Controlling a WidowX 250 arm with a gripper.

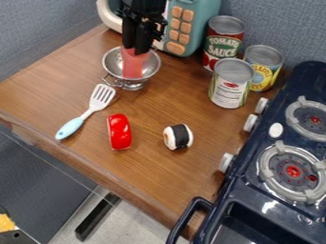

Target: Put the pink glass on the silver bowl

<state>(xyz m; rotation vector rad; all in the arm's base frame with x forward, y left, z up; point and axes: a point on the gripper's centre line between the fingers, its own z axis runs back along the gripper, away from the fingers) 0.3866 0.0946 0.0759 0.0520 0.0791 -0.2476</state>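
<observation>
Glass (133, 66), pink and near upright, lies directly below our gripper (136, 50), its top pinched there; we see it within the silver bowl (113, 62) and judge only seating and release remain.

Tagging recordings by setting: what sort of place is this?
Probably a toy kitchen set up on a wooden counter: a small stove, a toy microwave and a silver bowl.

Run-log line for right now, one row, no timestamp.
gripper: at glass top | pink glass: upright, against silver bowl's interior in view | resting or held above: unclear | release: unconfirmed
</observation>
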